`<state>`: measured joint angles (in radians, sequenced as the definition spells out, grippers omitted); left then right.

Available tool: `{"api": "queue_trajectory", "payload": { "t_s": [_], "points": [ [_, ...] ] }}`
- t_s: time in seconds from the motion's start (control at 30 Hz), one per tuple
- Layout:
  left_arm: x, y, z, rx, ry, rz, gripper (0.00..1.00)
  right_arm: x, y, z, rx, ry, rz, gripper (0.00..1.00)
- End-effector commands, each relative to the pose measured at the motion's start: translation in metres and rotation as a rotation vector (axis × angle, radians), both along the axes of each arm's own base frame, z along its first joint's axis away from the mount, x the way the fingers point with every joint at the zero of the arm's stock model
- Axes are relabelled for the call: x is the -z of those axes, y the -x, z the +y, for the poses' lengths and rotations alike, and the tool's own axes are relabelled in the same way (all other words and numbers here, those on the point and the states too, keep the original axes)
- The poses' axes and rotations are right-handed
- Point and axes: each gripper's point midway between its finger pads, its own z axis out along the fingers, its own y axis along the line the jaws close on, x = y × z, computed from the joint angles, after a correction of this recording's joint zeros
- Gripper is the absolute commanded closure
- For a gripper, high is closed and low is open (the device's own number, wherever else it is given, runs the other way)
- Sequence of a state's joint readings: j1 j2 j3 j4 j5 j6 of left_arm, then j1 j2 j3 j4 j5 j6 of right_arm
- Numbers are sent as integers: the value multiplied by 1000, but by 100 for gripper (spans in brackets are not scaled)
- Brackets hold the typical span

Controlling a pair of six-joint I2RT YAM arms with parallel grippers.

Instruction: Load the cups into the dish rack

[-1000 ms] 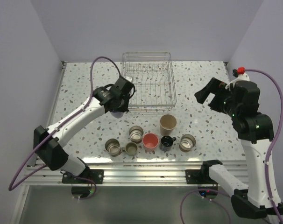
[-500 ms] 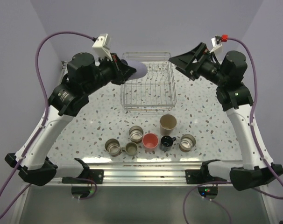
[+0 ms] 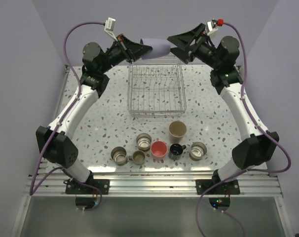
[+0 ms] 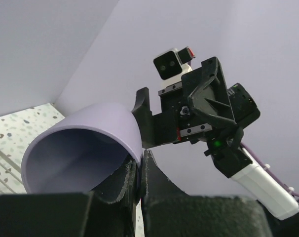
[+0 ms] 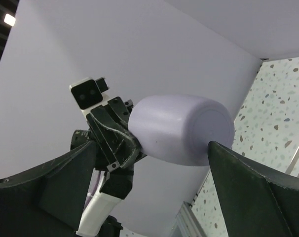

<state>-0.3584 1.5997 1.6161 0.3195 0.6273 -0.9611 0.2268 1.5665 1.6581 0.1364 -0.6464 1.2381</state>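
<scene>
My left gripper (image 3: 145,49) is shut on the rim of the lavender cup (image 3: 158,48), holding it on its side high above the far edge of the dish rack (image 3: 156,91). In the left wrist view its fingers (image 4: 150,170) pinch the cup's wall (image 4: 90,126). My right gripper (image 3: 174,46) is open, its fingertips either side of the cup's base (image 5: 189,128); I cannot tell if they touch. On the table stand the tan cup (image 3: 177,130), coral-pink cup (image 3: 159,148), black mug (image 3: 176,150) and metal cups (image 3: 144,140), (image 3: 119,155), (image 3: 138,157), (image 3: 198,151).
The rack holds no cups and stands at the back middle of the speckled table (image 3: 213,113). The cups stand in a loose row near the front edge. Lavender walls close in the table on three sides.
Both arms have swung up and back. The left gripper carried the lavender cup from beside the rack to high above it. The right gripper rose and closed in on the cup's base.
</scene>
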Motion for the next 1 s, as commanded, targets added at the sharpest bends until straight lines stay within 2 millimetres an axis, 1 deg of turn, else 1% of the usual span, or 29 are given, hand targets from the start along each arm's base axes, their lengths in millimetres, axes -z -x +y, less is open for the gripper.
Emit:
{"api": "queue_trajectory", "payload": {
  "t_s": [0.0, 0.03, 0.07, 0.1, 0.13, 0.17, 0.2, 0.27, 0.33, 0.43, 0.47, 0.53, 0.57, 0.63, 0.7, 0.73, 0.77, 0.8, 0.87, 0.93, 0.97],
  "points": [
    [-35, 22, 9, 151, 135, -154, 100, -18, -7, 13, -29, -8, -84, 2],
    [-40, 25, 12, 165, 158, -204, 100, -7, -17, 17, -34, -2, -62, 1],
    [-39, 25, 13, 178, 169, -209, 100, -6, -19, 20, -36, -1, -61, 1],
    [-33, 20, 15, 188, 187, -183, 100, -4, -21, 22, -36, 4, -54, 1],
    [-35, 21, 18, 191, 199, -210, 100, 3, -25, 23, -30, 27, -51, 1],
    [-35, 18, 24, 189, 211, -200, 100, 6, -28, 22, -8, 44, -47, 1],
    [-37, 18, 28, 185, 215, -211, 100, 18, -30, 21, 9, 87, -27, 2],
    [-41, 17, 37, 176, 209, -220, 100, 25, -33, 18, 34, 110, -17, 1],
    [-42, 18, 40, 177, 201, -225, 100, 29, -38, 20, 35, 101, -3, 1],
    [-37, 18, 42, 181, 198, -219, 100, 22, -40, 26, 27, 64, -16, 1],
    [-32, 18, 41, 185, 199, -206, 100, 17, -41, 28, 26, 58, -27, 1],
    [-31, 21, 42, 197, 220, -210, 100, 13, -41, 35, 12, 51, -37, 1],
    [-26, 19, 43, 193, 228, -201, 100, 13, -41, 43, -2, 49, -40, 1],
    [-27, 19, 43, 200, 242, -205, 100, 11, -38, 55, -22, 44, -44, 1],
    [-26, 17, 42, 198, 247, -207, 100, 12, -41, 60, -17, 36, -45, 2],
    [-27, 17, 42, 196, 247, -211, 100, 15, -42, 66, -27, 34, -37, 2],
    [-26, 14, 43, 187, 253, -206, 100, 12, -41, 69, -36, 28, -41, 4],
    [-26, 13, 43, 179, 256, -208, 100, 18, -46, 72, -42, 26, -22, 8],
    [-24, 7, 45, 156, 269, -198, 100, 14, -44, 78, -61, 22, -28, 12],
    [-23, 3, 46, 141, 283, -192, 100, 19, -46, 82, -67, 26, -19, 17],
    [-19, 1, 44, 143, 282, -186, 100, 19, -46, 82, -67, 25, -19, 19]
  ]
}}
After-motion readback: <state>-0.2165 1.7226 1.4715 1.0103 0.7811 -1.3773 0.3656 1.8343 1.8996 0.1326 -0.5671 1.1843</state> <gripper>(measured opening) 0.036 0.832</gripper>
